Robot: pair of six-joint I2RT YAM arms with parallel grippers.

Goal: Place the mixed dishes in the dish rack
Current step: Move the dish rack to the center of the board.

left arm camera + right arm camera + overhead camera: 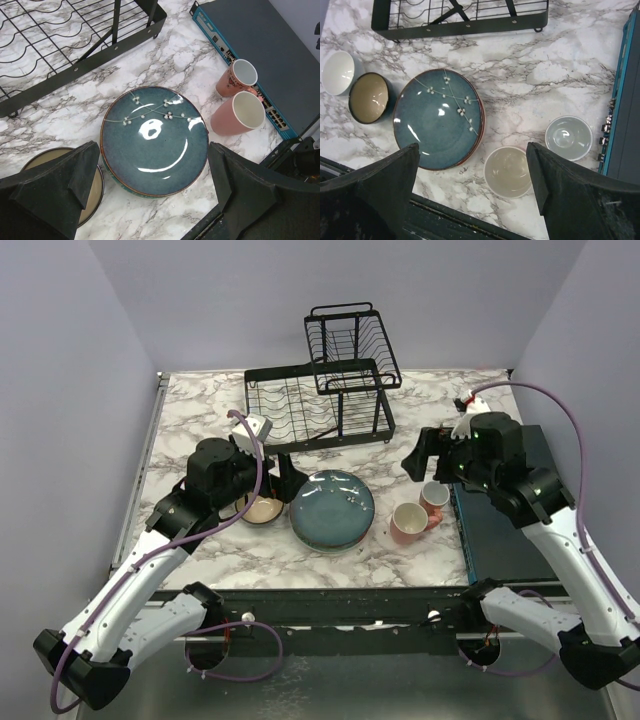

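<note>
Top view, hands: we're seeing the left gripper hanging just left of the teal-blue plate, jaws apart and holding nothing. The right gripper is hovering behind the pink mugs, spread wide and empty too.

Top view, what matters: the plate is sitting to the left gripper's right, so we're guessing the left arm is nearer. It's round, so no long axis to line up. The dish rack is standing right behind, nothing in it as far as we can tell.

Left wrist view: we're looking down at the plate between the spread fingers. A second rim is peeking out underneath, and the dark bowl is half hidden on the left.

Right wrist view: this one's showing a white bowl that the left arm is hiding from the top view, and the mugs are standing mouths up.
</note>
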